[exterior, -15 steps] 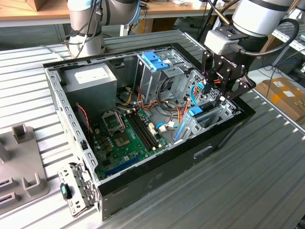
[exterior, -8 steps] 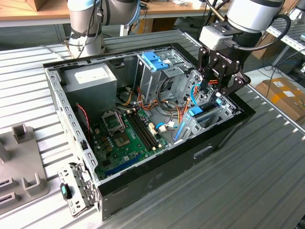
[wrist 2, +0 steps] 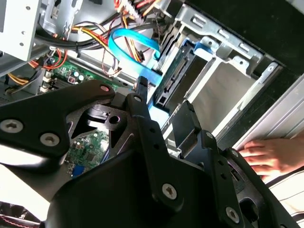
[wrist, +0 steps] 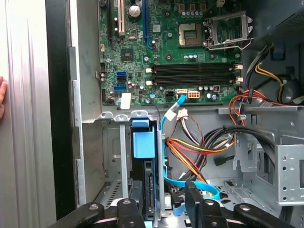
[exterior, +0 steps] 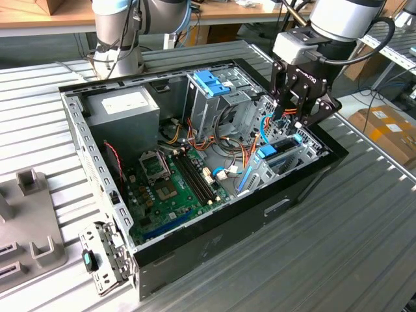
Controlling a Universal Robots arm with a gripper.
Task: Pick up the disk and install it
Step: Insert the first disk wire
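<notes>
Disk (wrist: pixel 148 184) stood on edge in the drive bay (wrist: pixel 112 142) at one end of the case (exterior: pixel 214 250), prob. fully slid down its rails. Tool (wrist: pixel 160 197) hung just above the disk, inside the case, fingers apart w/ nothing held. Disk looked seated, so no grip was needed.
</notes>
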